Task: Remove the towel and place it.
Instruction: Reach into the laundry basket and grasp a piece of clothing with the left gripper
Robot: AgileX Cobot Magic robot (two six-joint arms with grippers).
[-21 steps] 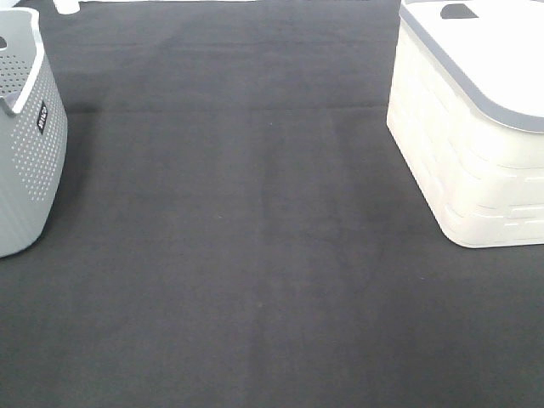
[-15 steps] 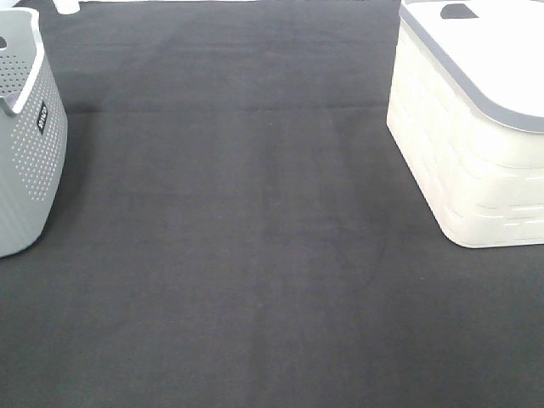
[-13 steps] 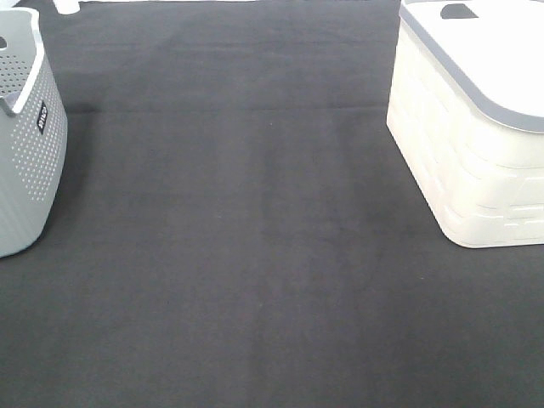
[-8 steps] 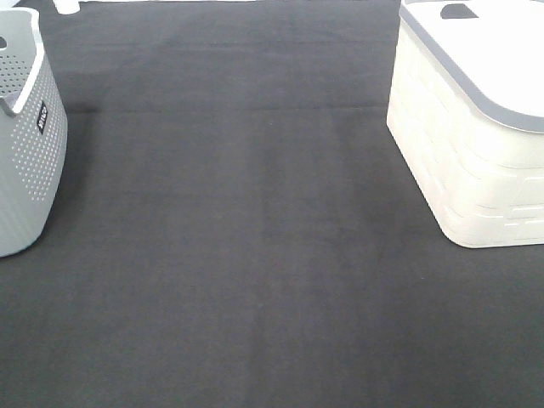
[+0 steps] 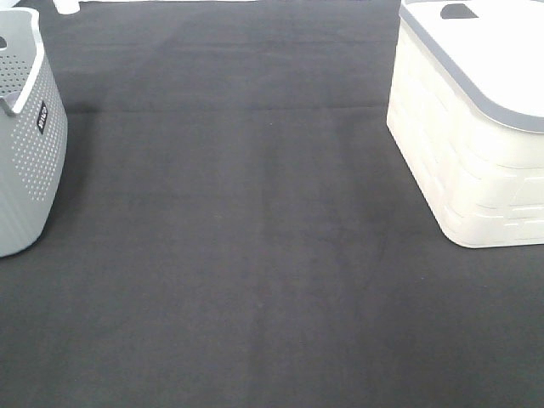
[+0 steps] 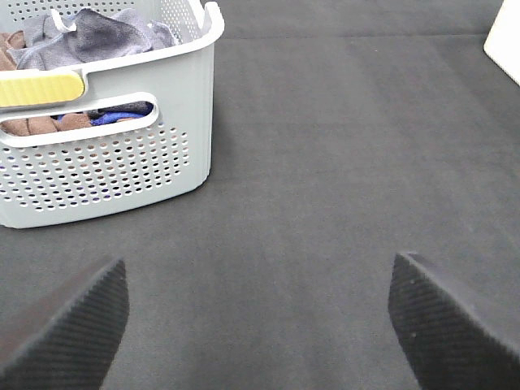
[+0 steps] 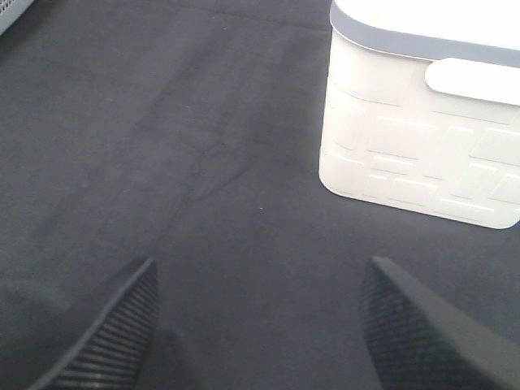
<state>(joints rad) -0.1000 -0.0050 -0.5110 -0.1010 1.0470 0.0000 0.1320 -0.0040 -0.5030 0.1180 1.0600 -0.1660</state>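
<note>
1. A perforated basket point(image 5: 34, 170) is set at the left edge of the cloth-covered table point(image 5: 246, 255), as seen from the high camera.
2. A storage bin point(image 5: 459, 178) is set at the far right, well apart from the basket.
3. A lid point(image 5: 501, 59) is seated on the bin.
4. The towel point(image 6: 106, 36) is found inside the basket, lying on top of other cloths point(image 6: 41, 126).

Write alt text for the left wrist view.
A grey perforated basket holding a greyish-purple towel atop brown and blue cloths sits on a dark mat. The left gripper is open and empty, fingers wide apart in the foreground.
</note>
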